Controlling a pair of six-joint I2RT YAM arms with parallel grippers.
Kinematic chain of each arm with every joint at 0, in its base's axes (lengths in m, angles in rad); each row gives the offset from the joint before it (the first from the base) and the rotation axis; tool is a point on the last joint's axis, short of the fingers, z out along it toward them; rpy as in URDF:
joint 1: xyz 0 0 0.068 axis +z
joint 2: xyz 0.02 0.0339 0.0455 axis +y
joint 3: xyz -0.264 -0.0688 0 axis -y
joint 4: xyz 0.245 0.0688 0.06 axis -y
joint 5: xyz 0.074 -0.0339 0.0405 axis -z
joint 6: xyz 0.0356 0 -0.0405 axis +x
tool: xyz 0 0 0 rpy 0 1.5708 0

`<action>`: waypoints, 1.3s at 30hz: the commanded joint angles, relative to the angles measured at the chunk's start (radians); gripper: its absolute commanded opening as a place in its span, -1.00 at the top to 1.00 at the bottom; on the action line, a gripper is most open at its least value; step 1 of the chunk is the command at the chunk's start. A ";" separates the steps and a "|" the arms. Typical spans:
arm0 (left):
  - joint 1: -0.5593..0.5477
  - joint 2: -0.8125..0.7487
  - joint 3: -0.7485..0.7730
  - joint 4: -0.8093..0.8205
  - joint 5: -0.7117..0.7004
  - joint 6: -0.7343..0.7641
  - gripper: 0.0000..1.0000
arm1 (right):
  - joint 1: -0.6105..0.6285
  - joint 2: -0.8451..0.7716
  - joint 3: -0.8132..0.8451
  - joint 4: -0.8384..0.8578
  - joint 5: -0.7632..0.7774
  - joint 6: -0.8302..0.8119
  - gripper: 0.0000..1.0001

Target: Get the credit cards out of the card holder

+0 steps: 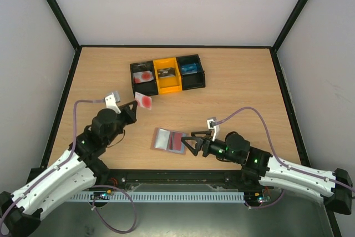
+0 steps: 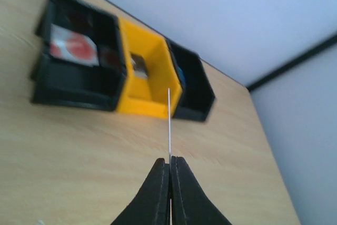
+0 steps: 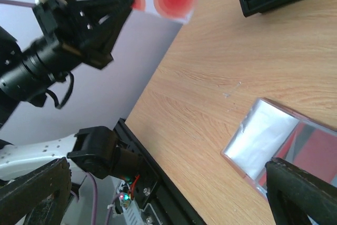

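Note:
The card holder (image 1: 164, 139) lies open on the table, with the plain red card (image 1: 178, 142) in its right panel. My right gripper (image 1: 192, 142) is open well above the table, to the right of the holder. In the right wrist view the holder (image 3: 263, 135) and the red card (image 3: 316, 151) sit by the right finger (image 3: 303, 193). My left gripper (image 1: 133, 107) is shut on the pale card with a red round mark (image 1: 143, 100) and holds it above the table near the tray. The left wrist view shows that card (image 2: 169, 125) edge-on between the shut fingertips.
A black-and-yellow three-compartment tray (image 1: 167, 86) stands at the back. Its left compartment holds another pale card with a red mark (image 1: 145, 76), and its right one holds a blue item (image 1: 189, 69). Black frame rails border the table on all sides.

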 commanded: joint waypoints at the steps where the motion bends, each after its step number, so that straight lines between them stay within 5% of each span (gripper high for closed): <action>1: 0.053 0.089 0.060 0.080 -0.230 0.086 0.95 | 0.005 0.039 -0.005 0.077 0.008 0.028 -0.96; 16: 0.403 0.556 0.116 0.546 0.093 0.046 0.95 | 0.005 0.087 0.026 0.075 0.017 0.054 -0.95; 39: 0.426 1.167 0.453 0.633 0.040 0.052 0.95 | 0.005 0.165 0.080 0.045 0.077 0.016 -0.96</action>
